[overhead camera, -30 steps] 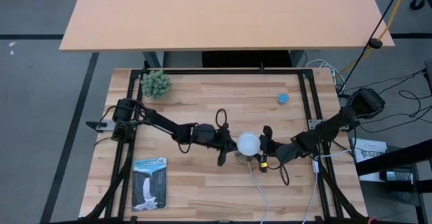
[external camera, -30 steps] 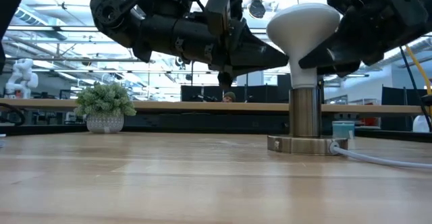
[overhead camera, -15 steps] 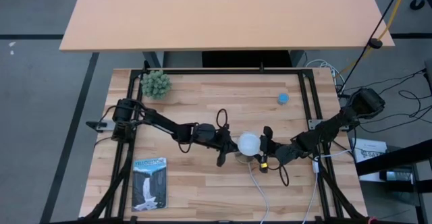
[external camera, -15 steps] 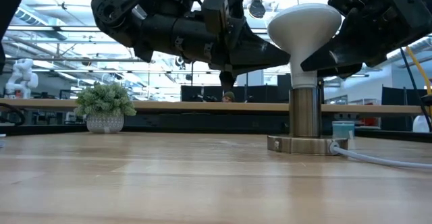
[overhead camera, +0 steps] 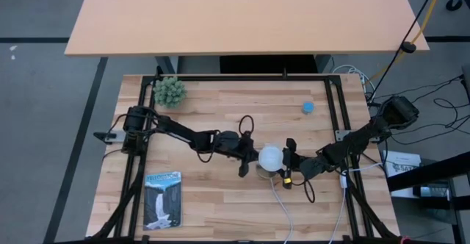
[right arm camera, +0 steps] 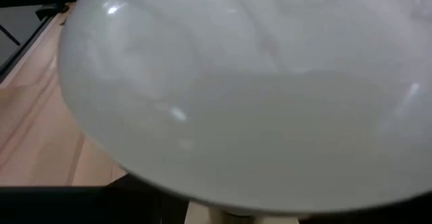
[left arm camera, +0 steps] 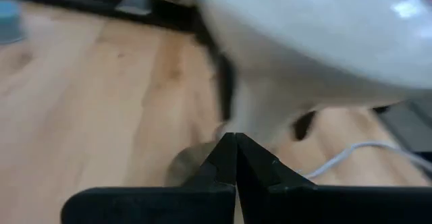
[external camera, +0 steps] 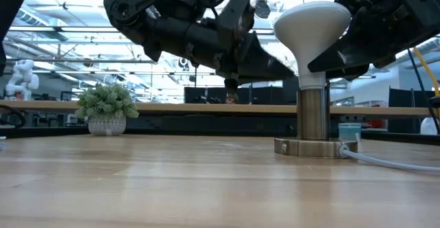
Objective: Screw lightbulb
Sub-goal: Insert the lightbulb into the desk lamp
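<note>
Reading booklet [overhead camera: 162, 199] cover: print seemingly illegible.

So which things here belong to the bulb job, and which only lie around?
Job: bulb, socket, cord, right gripper on the bulb, left gripper shut beside it.
Lying about: plant, blue object, booklet.

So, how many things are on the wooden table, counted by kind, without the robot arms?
Lightbulb: 1
Socket stand with white cord: 1
Small potted plant: 1
Small blue object: 1
Book or card with a waterfall picture: 1
Total: 5
</note>
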